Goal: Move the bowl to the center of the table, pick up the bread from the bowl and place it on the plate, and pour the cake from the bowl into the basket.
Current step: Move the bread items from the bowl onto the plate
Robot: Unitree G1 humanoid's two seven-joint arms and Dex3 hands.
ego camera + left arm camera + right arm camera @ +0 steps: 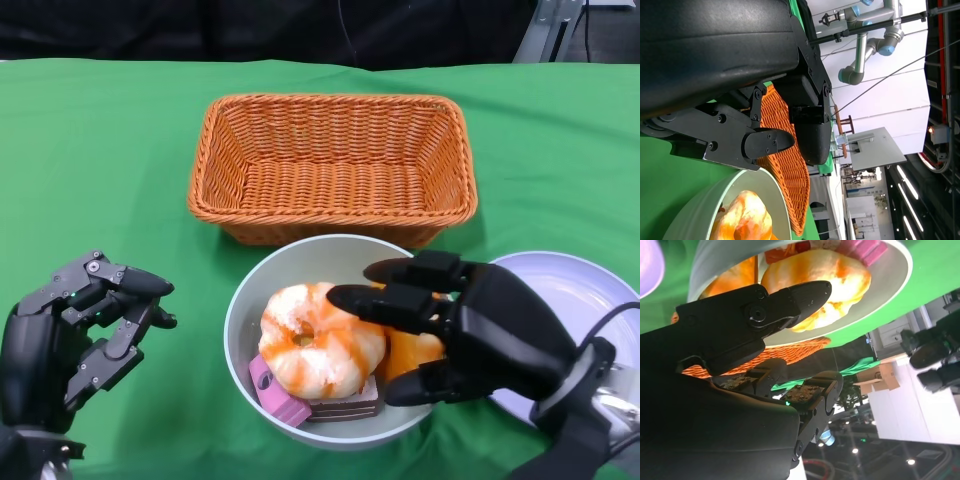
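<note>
Glazed bread (318,352) under right hand (470,330), fingers spread, gripping nothing yet; could easily squash it or nudge bowl (245,310).

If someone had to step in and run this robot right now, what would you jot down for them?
Left robot hand: empty, fingers closed, hovering left of the bowl.
Right robot hand: reaching into the bowl from the right, fingers around the bread; a firm grip is not clear yet.
The bowl sits at the table's middle, just in front of the basket, which holds nothing. The pink-and-brown cake lies under the bread. The plate is to the right, under the right arm.
Done: bowl centred.
Left: bread to plate, cake poured into basket.
</note>
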